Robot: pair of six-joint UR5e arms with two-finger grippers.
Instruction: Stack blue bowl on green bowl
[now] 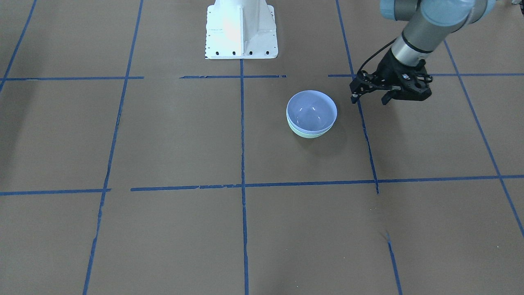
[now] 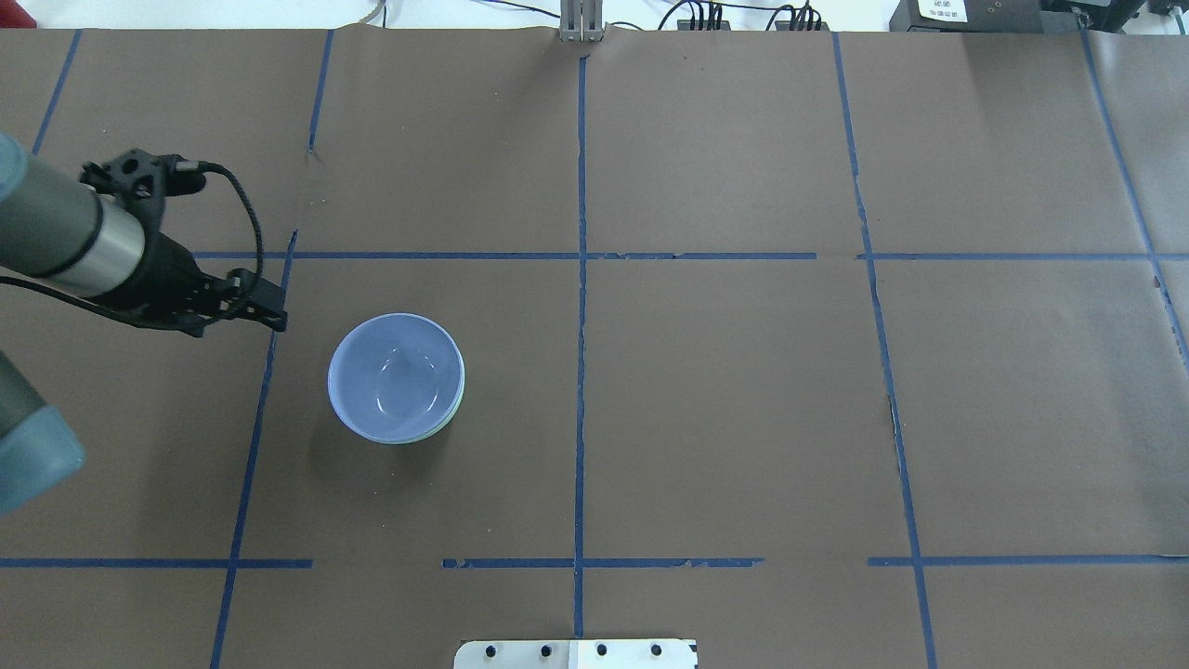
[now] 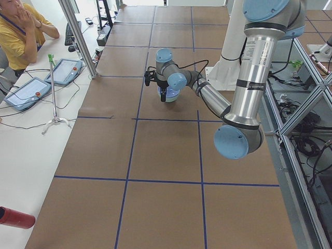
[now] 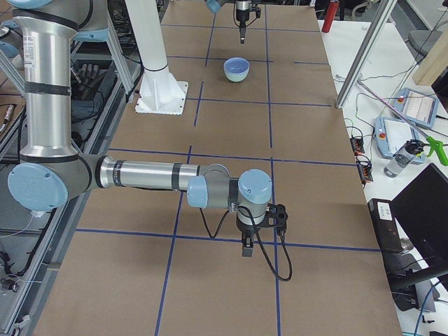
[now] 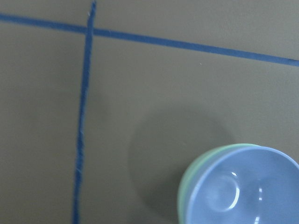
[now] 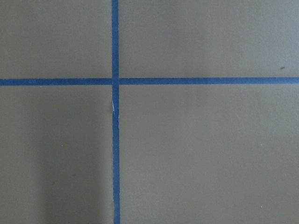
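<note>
The blue bowl (image 1: 312, 110) sits nested inside the green bowl (image 1: 305, 132) on the brown table; only a thin mint edge of the green bowl shows under it. The stack also shows in the overhead view (image 2: 395, 372) and in the left wrist view (image 5: 243, 186), with the green rim (image 5: 187, 179) beside the blue. My left gripper (image 1: 369, 100) is open and empty. It hangs above the table beside the bowls, apart from them, and shows in the overhead view (image 2: 277, 321). My right gripper (image 4: 246, 248) shows only in the exterior right view, far from the bowls; I cannot tell whether it is open or closed.
The white robot base (image 1: 241, 30) stands at the table's robot side. Blue tape lines (image 1: 242, 184) cross the brown cover. An operator (image 3: 21, 31), teach pendants (image 3: 65, 70) and a thin stand (image 3: 54, 93) are beyond the table's far side.
</note>
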